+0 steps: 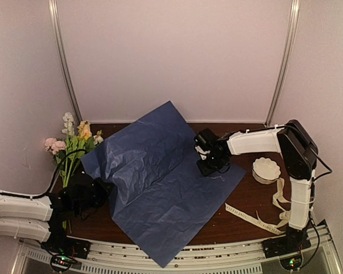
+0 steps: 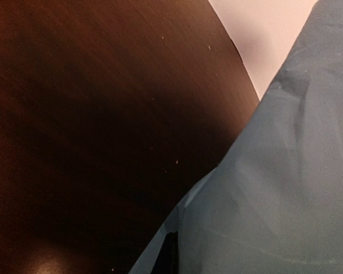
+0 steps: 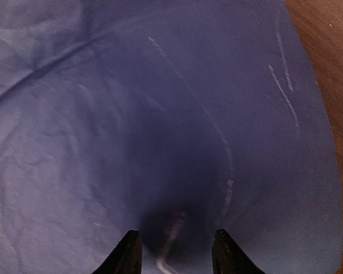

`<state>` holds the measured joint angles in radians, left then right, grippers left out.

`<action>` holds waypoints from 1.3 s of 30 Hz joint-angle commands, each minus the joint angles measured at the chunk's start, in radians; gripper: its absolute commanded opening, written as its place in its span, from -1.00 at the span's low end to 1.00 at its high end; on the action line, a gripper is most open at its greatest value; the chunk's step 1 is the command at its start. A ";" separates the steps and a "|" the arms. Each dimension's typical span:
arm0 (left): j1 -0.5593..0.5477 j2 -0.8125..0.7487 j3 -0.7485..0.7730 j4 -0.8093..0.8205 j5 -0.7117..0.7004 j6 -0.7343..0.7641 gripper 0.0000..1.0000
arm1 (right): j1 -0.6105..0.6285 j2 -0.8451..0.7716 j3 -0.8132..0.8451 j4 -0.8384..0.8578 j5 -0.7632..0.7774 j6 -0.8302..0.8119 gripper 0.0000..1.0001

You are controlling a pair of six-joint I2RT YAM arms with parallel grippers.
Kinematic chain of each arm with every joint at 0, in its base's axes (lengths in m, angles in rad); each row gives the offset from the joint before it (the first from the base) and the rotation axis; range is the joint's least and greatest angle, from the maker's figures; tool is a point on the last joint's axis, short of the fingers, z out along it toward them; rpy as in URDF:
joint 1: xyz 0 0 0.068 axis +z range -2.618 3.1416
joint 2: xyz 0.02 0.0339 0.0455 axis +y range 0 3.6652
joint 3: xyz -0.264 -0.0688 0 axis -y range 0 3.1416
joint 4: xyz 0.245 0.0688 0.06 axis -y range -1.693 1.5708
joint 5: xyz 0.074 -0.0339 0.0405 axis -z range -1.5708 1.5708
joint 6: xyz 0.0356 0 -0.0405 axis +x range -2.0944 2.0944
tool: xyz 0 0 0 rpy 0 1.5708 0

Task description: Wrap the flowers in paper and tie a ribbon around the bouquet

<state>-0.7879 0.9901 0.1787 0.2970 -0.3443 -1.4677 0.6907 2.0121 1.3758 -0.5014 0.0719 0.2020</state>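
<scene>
Large creased navy-blue paper sheet point(image 1: 160, 188) on a wooden counter point(image 1: 248, 195): likely light, floppy, easily torn, best pinched at an edge. The right gripper point(image 3: 174, 237) hangs released above it; the left gripper point(image 1: 91, 192) is clenched.

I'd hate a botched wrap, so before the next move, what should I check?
1. Paper spread open, navy face up: ok, though its left part is raised.
2. Flowers lying on the paper: not ok, they are beside its left edge.
3. Right gripper free, fingers apart above the paper: ok.
4. Left gripper shut; what it holds: the paper's left edge.
5. Ribbon loose, right of the paper: ok.
</scene>
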 commanded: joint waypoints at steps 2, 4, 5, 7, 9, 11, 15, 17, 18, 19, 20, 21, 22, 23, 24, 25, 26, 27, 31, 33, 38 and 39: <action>0.006 -0.093 -0.048 -0.036 -0.077 -0.112 -1.00 | -0.065 -0.003 -0.001 -0.159 0.169 -0.015 -0.20; 0.006 -0.125 -0.062 -0.067 -0.088 -0.123 -1.00 | -0.101 -0.029 -0.046 -0.177 0.186 -0.039 -0.22; 0.006 -0.139 -0.068 -0.080 -0.094 -0.129 -1.00 | -0.115 -0.050 -0.064 -0.181 0.160 -0.056 -0.22; 0.006 -0.157 -0.081 -0.089 -0.102 -0.147 -1.00 | -0.124 -0.081 -0.062 -0.219 0.265 -0.028 -0.20; 0.006 -0.156 -0.099 -0.073 -0.103 -0.173 -1.00 | -0.135 -0.097 -0.018 -0.274 0.354 -0.032 -0.19; 0.006 -0.125 -0.109 -0.033 -0.093 -0.187 -1.00 | -0.142 -0.119 0.010 -0.296 0.351 -0.056 -0.20; 0.008 0.015 -0.053 0.027 -0.056 -0.219 -1.00 | -0.090 -0.189 -0.023 -0.226 0.098 -0.157 -0.21; 0.016 0.119 -0.037 0.135 -0.022 -0.256 -1.00 | -0.066 -0.197 -0.036 -0.187 -0.027 -0.161 -0.09; 0.020 0.183 -0.030 0.252 0.014 -0.258 -0.97 | -0.066 -0.189 -0.035 -0.173 -0.079 -0.148 -0.06; 0.020 0.249 -0.015 0.299 0.034 -0.259 -0.89 | -0.070 -0.173 -0.027 -0.171 -0.104 -0.136 -0.04; 0.022 0.315 0.005 0.364 0.071 -0.260 -0.85 | -0.073 -0.151 -0.004 -0.186 -0.112 -0.136 -0.03; 0.022 0.378 0.026 0.408 0.117 -0.263 -0.81 | -0.074 -0.126 0.021 -0.204 -0.113 -0.145 -0.02; 0.022 0.440 0.042 0.470 0.173 -0.271 -0.78 | -0.073 -0.101 0.050 -0.220 -0.119 -0.160 0.00; 0.022 0.501 0.051 0.530 0.209 -0.281 -0.76 | -0.071 -0.076 0.078 -0.237 -0.130 -0.174 0.00; 0.021 0.555 0.047 0.596 0.232 -0.300 -0.75 | -0.068 -0.052 0.104 -0.250 -0.140 -0.188 0.00; 0.019 0.609 0.033 0.677 0.243 -0.333 -0.73 | -0.062 -0.029 0.128 -0.265 -0.140 -0.198 0.01; 0.016 0.658 0.011 0.757 0.237 -0.362 -0.68 | -0.059 -0.007 0.154 -0.281 -0.110 -0.195 0.01; 0.013 0.698 -0.012 0.841 0.228 -0.384 -0.62 | -0.063 0.014 0.174 -0.299 -0.078 -0.183 0.00; 0.002 0.772 -0.062 0.977 0.214 -0.408 -0.33 | -0.104 0.046 0.198 -0.326 -0.014 -0.134 -0.09; -0.013 0.742 -0.053 0.921 0.221 -0.387 -0.12 | -0.128 0.038 0.203 -0.334 0.005 -0.123 -0.09; -0.013 0.546 0.031 0.554 0.210 -0.274 0.14 | -0.182 0.018 0.203 -0.342 -0.023 -0.119 -0.03; -0.013 0.485 0.066 0.435 0.197 -0.239 0.18 | -0.193 0.027 0.207 -0.355 -0.043 -0.119 -0.01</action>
<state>-0.7963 1.6146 0.1650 1.0359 -0.1356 -1.8133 0.5377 2.0575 1.5536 -0.8150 0.0368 0.0608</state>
